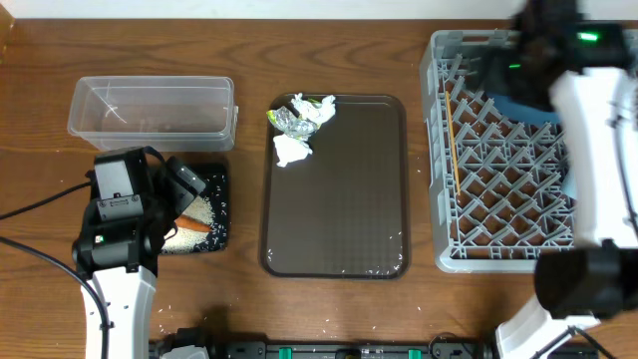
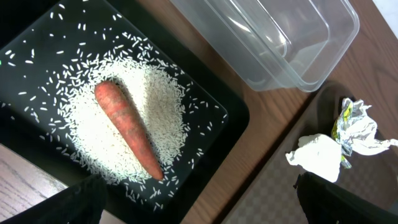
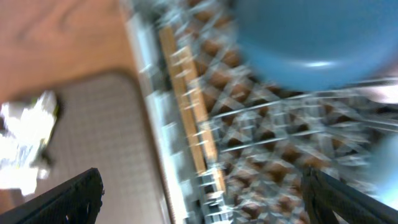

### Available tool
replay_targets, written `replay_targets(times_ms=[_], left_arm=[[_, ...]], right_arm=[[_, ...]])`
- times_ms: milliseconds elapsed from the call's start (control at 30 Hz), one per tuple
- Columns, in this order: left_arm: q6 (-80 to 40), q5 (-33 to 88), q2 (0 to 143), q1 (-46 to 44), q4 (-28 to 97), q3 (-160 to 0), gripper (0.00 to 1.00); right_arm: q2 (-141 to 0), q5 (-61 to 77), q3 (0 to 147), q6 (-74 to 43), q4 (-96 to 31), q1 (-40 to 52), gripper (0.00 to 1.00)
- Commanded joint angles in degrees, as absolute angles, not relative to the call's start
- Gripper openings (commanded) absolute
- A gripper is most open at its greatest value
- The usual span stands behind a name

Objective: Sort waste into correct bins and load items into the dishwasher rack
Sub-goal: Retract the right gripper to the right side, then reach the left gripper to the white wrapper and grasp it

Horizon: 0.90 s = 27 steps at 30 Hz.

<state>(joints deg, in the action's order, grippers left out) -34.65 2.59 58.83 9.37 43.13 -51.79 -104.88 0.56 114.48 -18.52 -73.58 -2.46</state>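
Observation:
My left gripper (image 2: 199,213) hangs open over the shallow black tray (image 2: 239,118), which holds a heap of white rice (image 2: 163,99) and an orange carrot piece (image 2: 127,127). The clear tub (image 1: 150,108) stands just behind it. A crumpled white tissue (image 1: 291,150) and a silvery-green wrapper (image 1: 299,118) lie at the far left corner of the brown serving tray (image 1: 339,199). Over the grey dishwasher rack (image 1: 498,175), my right gripper (image 3: 205,205) is open with nothing between its fingers. A dark-blue dish (image 3: 311,34) and wooden chopsticks (image 3: 186,99) rest in the rack.
A light-blue item (image 1: 570,184) shows at the rack's right side, partly hidden by my right arm. Loose rice grains lie on the table near the left arm's base (image 1: 164,314). The right wrist view is blurred.

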Motion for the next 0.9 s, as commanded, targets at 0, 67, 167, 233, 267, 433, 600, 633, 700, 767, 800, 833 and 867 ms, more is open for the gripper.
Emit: replay_targets(times_ms=[0,67,167,233,267,433,600,633,700,767,800,833,867], left_arm=[[-34.30,1.89,59.11,9.74,43.24,-53.06,1.00],[-34.30,1.89,59.11,9.74,43.24,-53.06,1.00],[-34.30,1.89,59.11,9.74,43.24,-53.06,1.00],[-34.30,1.89,59.11,9.74,43.24,-53.06,1.00],[-34.30,1.89,59.11,9.74,43.22,-53.06,1.00],[-35.14,2.50,59.11,9.74,43.16,-53.06,1.00],[-38.46,12.25,59.11,9.74,45.63,-53.06,1.00],[-38.44,14.15,59.11,9.74,45.78,-53.06,1.00],[-38.41,15.75,59.11,9.74,47.81,-53.06,1.00],[-38.06,19.42,59.11,9.69,50.63,-53.04,1.00],[-36.40,21.87,59.11,9.45,50.76,-53.04,1.00],[-33.01,26.00,59.18,8.73,50.46,-53.04,1.00],[-29.82,29.95,59.18,7.84,50.17,-53.06,1.00]], right_arm=[[-105.54,-1.80,114.52,-23.46,-74.50,-10.22,0.99],[-105.91,-1.13,114.52,-23.77,-75.94,-13.74,0.99],[-106.08,2.11,114.52,-23.75,-76.69,-17.93,0.99],[-106.08,1.87,114.52,-23.73,-76.71,-19.73,0.99],[-106.08,1.89,114.52,-23.73,-76.73,-20.53,0.99],[-106.08,1.91,114.52,-23.73,-76.73,-22.94,0.99],[-106.08,1.91,114.52,-23.73,-76.73,-23.29,0.99],[-106.08,1.91,114.52,-23.73,-76.71,-23.27,0.99],[-106.08,1.91,114.52,-23.73,-76.71,-23.29,0.99],[-106.08,1.91,114.52,-23.73,-76.73,-23.29,0.99],[-106.08,1.91,114.52,-23.73,-76.73,-23.29,0.99],[-106.08,1.91,114.52,-23.73,-76.73,-23.27,0.99],[-106.08,1.91,114.52,-23.73,-76.73,-23.29,0.99]])
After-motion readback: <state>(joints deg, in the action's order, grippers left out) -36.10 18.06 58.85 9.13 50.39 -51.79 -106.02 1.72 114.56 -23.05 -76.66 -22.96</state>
